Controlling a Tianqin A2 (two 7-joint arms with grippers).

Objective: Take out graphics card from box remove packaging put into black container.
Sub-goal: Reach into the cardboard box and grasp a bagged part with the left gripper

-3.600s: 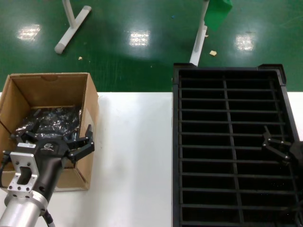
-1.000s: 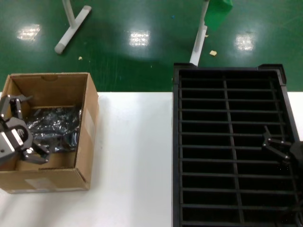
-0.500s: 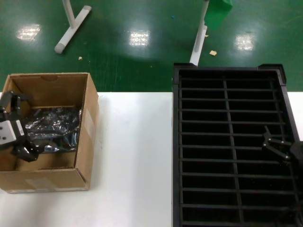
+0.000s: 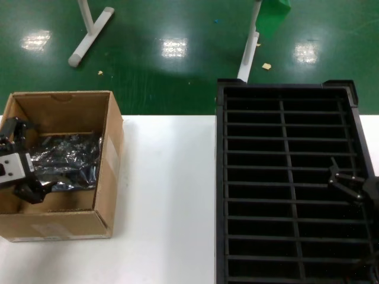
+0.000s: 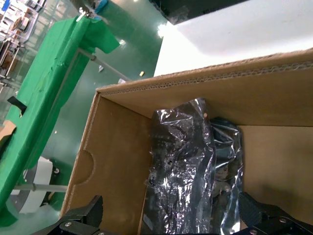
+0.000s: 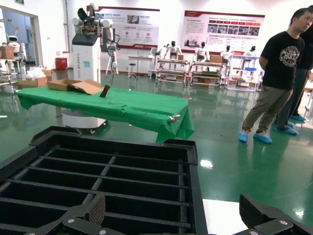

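The left gripper (image 4: 19,163) is reaching into the brown corrugated cardboard box (image 4: 109,148) at its left wall, jaws spread wide. To grasp well, it is probably needing to straddle an edge of the crinkly silver-grey anti-static bag (image 5: 193,171), then close firmly without slipping. The graphics card itself is lying inside that bag on the box floor, hidden. Further right, the large black ribbed plastic crate (image 4: 284,103) is holding nothing, while the right gripper (image 4: 349,184) is hovering over it, jaws spread.

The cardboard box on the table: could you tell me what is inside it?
Inside the box lies a crinkled silver bag; its contents are covered. The open left gripper reaches in beside it.
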